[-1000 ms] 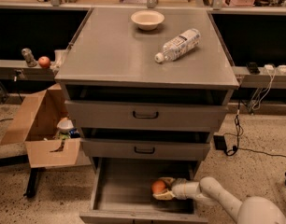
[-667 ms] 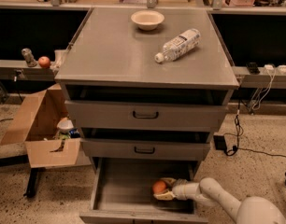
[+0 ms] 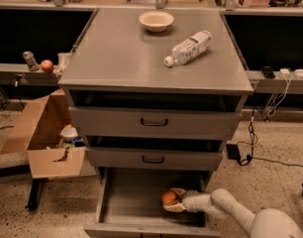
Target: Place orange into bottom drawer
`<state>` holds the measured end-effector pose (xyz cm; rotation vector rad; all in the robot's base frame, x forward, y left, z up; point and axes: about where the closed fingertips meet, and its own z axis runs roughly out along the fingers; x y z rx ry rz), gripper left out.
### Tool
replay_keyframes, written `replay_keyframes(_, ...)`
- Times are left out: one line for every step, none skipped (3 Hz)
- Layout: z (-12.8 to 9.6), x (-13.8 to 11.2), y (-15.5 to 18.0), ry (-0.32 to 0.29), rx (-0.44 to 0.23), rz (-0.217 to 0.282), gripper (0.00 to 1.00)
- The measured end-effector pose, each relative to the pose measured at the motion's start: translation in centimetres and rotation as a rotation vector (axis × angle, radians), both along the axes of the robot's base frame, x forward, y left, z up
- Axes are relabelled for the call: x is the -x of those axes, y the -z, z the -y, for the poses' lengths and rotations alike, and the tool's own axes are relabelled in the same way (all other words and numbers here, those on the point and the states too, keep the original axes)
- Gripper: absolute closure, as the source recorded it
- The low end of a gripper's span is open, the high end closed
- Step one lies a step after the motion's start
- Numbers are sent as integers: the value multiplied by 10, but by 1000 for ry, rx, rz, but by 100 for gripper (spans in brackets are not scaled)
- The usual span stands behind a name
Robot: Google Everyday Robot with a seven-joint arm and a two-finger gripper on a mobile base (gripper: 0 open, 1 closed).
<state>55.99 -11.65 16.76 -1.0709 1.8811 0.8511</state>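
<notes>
Your claw has been opening in the last second: the orange is down in the drawer and being let go.
Your gripper point(image 3: 170, 201) reaches into the open bottom drawer point(image 3: 131, 197) from the right, and its claw is opening around the orange point(image 3: 168, 198), one finger over it and one under. Fruit and claw sit where they did a second ago, low in the drawer below the front edge of the tabletop point(image 3: 122, 58), nearer its front right corner. Whether the fruit touches the drawer floor, you cannot tell from here. By my reading only the end of the release and the withdrawal remain. The bowl point(image 3: 156, 20) by the far edge and the bottle point(image 3: 188, 47) play no part.
</notes>
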Motion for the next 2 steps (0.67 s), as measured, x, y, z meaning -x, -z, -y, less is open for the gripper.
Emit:
replay_keyframes(0,0,0,0,0,0,0)
replay_keyframes(0,0,0,0,0,0,0)
